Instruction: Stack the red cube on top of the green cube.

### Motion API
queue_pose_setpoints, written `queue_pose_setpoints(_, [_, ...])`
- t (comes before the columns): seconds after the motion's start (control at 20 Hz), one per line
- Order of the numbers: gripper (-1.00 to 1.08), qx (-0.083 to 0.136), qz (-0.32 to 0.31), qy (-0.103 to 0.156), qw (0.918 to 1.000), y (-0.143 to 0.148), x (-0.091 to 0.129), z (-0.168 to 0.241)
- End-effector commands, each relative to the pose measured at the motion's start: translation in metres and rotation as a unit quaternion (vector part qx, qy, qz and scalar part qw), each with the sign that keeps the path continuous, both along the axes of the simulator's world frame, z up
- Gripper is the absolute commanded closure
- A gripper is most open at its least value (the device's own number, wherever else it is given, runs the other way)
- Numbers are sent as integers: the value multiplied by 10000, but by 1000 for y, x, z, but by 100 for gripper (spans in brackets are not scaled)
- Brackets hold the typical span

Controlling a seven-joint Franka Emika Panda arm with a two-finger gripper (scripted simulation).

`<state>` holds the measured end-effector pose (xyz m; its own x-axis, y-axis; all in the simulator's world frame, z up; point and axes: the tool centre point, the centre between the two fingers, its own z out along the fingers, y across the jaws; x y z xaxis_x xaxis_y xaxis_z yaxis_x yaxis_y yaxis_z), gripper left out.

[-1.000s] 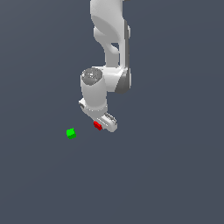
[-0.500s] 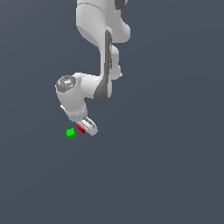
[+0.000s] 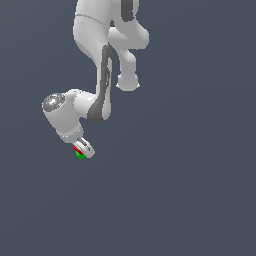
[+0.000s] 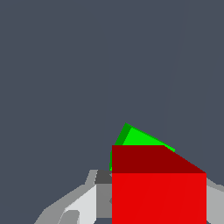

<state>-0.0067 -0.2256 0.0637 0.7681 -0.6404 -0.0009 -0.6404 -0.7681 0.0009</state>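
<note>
On my exterior view I see the arm (image 3: 97, 75) folded down from the top of the frame, its wrist bent low toward the exterior view's left, with the gripper (image 3: 81, 150) hanging just over the flat grey table (image 3: 190, 190). Between the gripper's white fingers (image 3: 87, 147) I can make out a sliver of the red cube (image 3: 77, 149), and directly under it, touching or all but touching, a small patch of the green cube (image 3: 80, 155). At this size I cannot tell whether red rests on green or hangs a hair above it. The two cubes read as one little red-over-green mark at the fingertip end, with most of both hidden by the fingers. On my wrist view the red cube (image 4: 158, 192) fills the near part of the frame, square to the camera, its lit face bright and its adjoining face a darker red. The gripper (image 4: 153, 205) is closed onto it: a pale grey finger (image 4: 83, 203) presses in from one side and the edge of the other finger shows at the opposite side. Beyond the red cube, the green cube (image 4: 140, 138) peeks out, turned at a slight angle to the red one and mostly covered by it, with only the bare table around them.
</note>
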Motion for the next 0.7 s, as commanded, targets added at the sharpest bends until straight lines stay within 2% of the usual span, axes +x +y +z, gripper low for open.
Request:
queue_pose_setpoints(0.0, [108,1,12,-7,10000,-6,2,-1])
queue_pose_setpoints(0.15, [108,1,12,-7,10000,-8,2,-2])
queue_pose_setpoints(0.2, [-92,1,12,-7,10000,-8,2,-2])
queue_pose_setpoints(0.65, [-92,1,12,-7,10000,-8,2,-2])
